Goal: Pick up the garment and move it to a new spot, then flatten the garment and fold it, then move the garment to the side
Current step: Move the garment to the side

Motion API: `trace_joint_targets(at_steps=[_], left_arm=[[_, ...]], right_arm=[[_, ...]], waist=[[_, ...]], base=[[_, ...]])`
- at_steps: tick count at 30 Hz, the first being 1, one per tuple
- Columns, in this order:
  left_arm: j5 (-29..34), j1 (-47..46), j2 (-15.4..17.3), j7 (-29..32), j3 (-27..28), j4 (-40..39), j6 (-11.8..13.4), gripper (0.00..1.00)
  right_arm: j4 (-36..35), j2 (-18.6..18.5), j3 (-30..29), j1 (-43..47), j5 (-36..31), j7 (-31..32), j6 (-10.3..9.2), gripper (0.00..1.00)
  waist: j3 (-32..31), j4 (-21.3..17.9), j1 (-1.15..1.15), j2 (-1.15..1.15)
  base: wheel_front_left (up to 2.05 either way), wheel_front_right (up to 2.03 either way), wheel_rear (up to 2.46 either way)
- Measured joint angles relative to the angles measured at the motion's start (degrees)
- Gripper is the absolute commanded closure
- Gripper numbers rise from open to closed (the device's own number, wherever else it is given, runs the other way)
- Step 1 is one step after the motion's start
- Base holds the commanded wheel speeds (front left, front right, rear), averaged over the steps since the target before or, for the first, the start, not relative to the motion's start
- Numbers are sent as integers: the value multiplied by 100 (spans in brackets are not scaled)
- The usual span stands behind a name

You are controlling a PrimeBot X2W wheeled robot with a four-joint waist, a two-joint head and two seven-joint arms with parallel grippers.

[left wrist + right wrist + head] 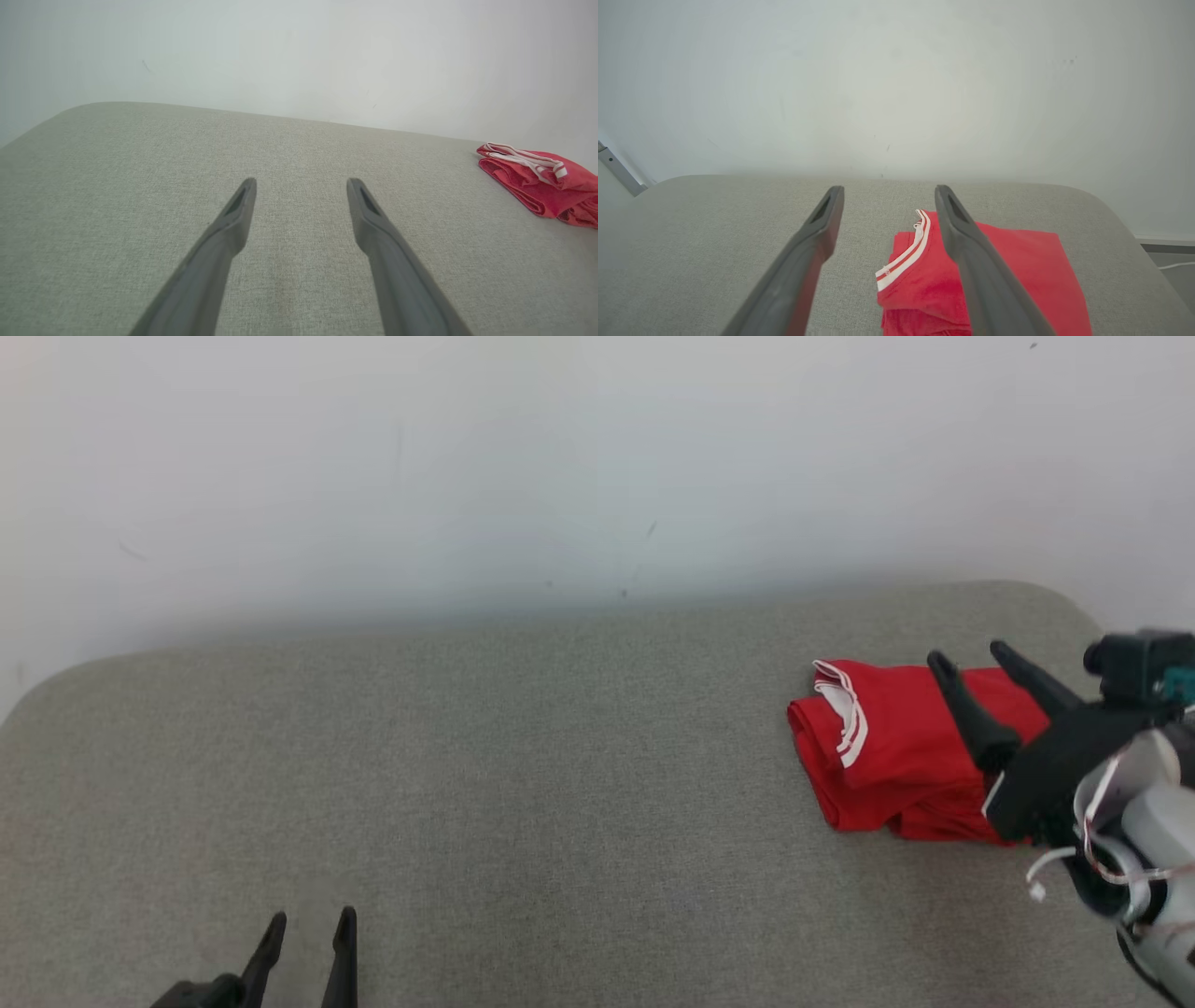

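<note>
The garment (887, 747) is a red piece with white striped trim, lying folded in a compact stack at the right end of the grey fabric table (523, 784). My right gripper (971, 658) hovers over the stack's right part, open, with nothing between its fingers. From the right wrist the garment (1017, 270) lies below and ahead, partly behind the right finger, and the right gripper (889, 196) stands wide. My left gripper (313, 926) is at the table's lower left, open and empty, far from the cloth. In the left wrist view the left gripper (301, 184) points over bare table, with the garment (542, 184) at the right edge.
A pale wall (560, 467) runs close behind the table's far edge. The table has rounded corners; its right edge (1074, 607) is just beyond the garment. A metal bracket (616, 170) shows at the far left of the right wrist view.
</note>
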Motion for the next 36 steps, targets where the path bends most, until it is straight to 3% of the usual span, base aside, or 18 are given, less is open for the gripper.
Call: trace_joint_targets(at_steps=[8,18,28,36], left_arm=[[105,486,101,-25,327,-388,60,0],[335,649,115,-26,571,-766,103,0],[400,772,75,10,948,-1010,105,0],[619,883,16,162,998,-1085,109,0]], right_arm=[[-865,-130,-77,1024,-366,-982,-289,0],[-1159,-260,-385,1861,-722,-1057,-365,0],[-769,193,-1686,2800,-1104,-1087,-365,0],[-822,459,-1934,3167,-1748,-1085,-365,0]], waist=[[-222,-148,1,0],[-226,-190,1,1],[-192,-196,2,1],[-150,-219,2,1]], base=[[0,0,0],[0,0,0],[0,0,0],[0,0,0]])
